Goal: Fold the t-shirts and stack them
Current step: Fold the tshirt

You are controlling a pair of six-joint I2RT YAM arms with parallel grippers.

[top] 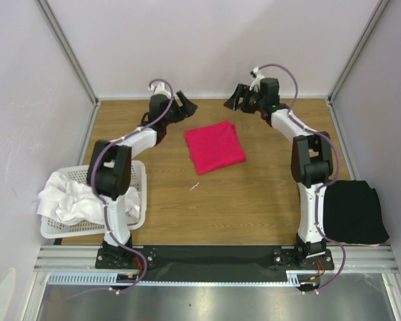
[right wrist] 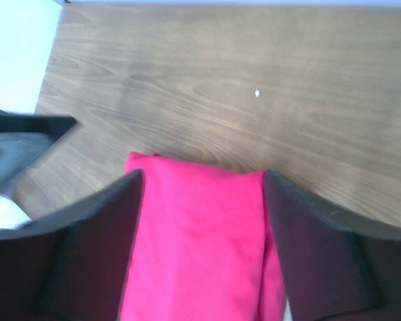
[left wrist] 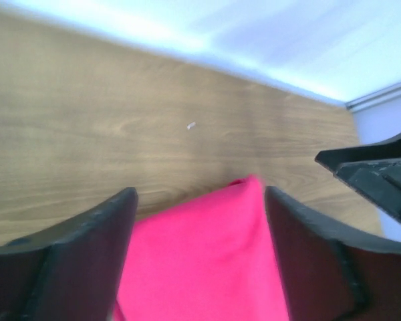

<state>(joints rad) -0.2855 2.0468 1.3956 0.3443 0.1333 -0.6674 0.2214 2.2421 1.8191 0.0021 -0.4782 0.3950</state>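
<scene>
Currently both grippers are off the fabric. The crimson-pink t-shirt (top: 215, 146) lies folded flat, roughly square, on the wooden table (top: 254, 207). The left gripper (top: 185, 105) sits just beyond the pink shirt's far left corner, jaws spread, nothing between them. Its wrist view shows two dark fingers (left wrist: 80, 254) wide apart, with the pink shirt's corner on the wood below the gap. The right gripper (top: 237, 99) sits just beyond the pink shirt's far right corner, jaws likewise spread and empty. Its wrist view shows the shirt's folded end below, with a layered edge along one side. The black t-shirt (top: 353, 212) lies folded well to the right of the pink shirt and nearer the arm bases. The white t-shirts (top: 70, 197) are bunched in the white basket (top: 142, 175), well to the left of the pink shirt and nearer, partly hidden by the left arm. A small pale scrap (top: 194, 186) lies just nearer than the pink shirt, not touching it.
</scene>
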